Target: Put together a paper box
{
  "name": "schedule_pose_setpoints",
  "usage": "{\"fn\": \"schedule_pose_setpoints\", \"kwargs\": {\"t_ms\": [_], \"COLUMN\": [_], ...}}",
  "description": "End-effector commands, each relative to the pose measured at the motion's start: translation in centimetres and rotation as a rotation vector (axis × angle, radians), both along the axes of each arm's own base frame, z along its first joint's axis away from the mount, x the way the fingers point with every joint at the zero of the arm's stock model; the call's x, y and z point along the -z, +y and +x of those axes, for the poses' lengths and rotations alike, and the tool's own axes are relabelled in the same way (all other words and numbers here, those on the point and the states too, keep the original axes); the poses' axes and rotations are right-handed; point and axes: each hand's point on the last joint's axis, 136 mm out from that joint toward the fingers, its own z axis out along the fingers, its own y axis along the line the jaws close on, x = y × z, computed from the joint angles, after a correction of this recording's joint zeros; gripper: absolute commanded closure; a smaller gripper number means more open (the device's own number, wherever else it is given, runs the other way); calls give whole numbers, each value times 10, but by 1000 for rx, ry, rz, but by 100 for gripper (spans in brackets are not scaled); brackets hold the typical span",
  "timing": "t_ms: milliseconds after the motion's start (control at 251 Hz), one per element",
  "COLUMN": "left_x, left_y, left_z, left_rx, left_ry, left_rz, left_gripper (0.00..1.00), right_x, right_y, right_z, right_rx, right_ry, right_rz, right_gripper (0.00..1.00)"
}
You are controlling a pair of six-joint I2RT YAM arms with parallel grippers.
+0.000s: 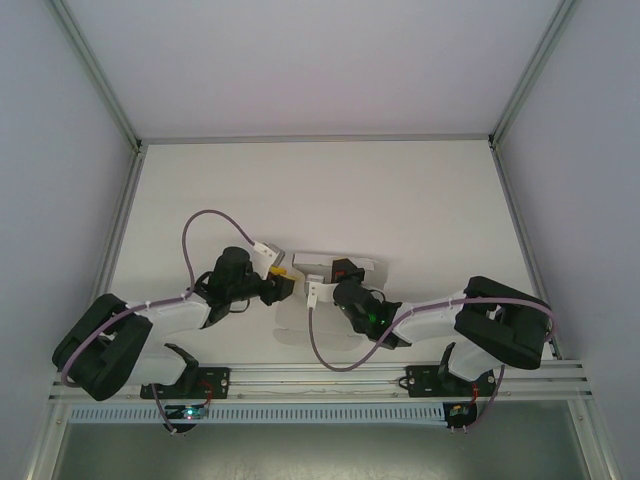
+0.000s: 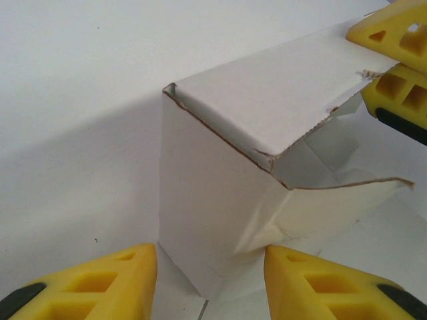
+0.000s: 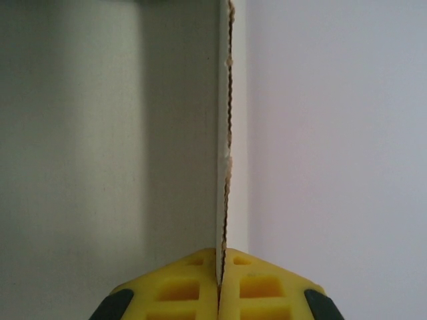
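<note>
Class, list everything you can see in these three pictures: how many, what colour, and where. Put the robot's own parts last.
paper box: one, white, partly folded, mid-table between the two hands
table: one, white, under everything
rail: one, silver, along the table's near edge
cables: two, purple, one looping off each arm
arms: two, black and white, bases at the rail
left hand: one, yellow fingers, open, either side of the box's lower corner
right hand: one, yellow fingers, shut on a card edge of the box
</note>
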Motion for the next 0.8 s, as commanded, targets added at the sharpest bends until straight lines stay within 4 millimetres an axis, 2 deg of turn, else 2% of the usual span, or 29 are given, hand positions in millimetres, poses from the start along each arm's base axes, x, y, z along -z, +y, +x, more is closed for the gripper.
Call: {"fn": "schedule_pose_setpoints", "kwargs": {"t_ms": [0, 176, 259, 395, 471, 646, 742, 798], "left_x": [-9, -9, -7, -4, -3, -4, -4, -4], "left_y": [-1, -5, -4, -8, -13, -26, -31, -31], "left_z": [15, 20, 22, 24, 25, 25, 29, 34], "left_rx": [-42, -70, -83, -79, -61, -18, -16, -36], "left_ry": [-106, -143, -148, -137, -130, -129, -128, -133], "left_rz": [14, 28, 43, 44, 38, 18, 18, 28], "left_gripper": [54, 51, 46, 46, 42, 41, 44, 52], "right_x": [8, 7, 8, 9, 10, 13, 16, 17], "right_y": [2, 3, 2, 2, 3, 2, 1, 0], "right_z": [-10, -13, -15, -16, -17, -16, -17, -17], "right_rx": [-23, -24, -22, -24, -23, -17, -13, -9], "right_ry": [22, 23, 29, 46, 54, 63, 75, 78], "right_rz": [4, 1, 1, 1, 4, -5, -11, -11], "right_gripper": [100, 100, 100, 100, 100, 100, 100, 100]}}
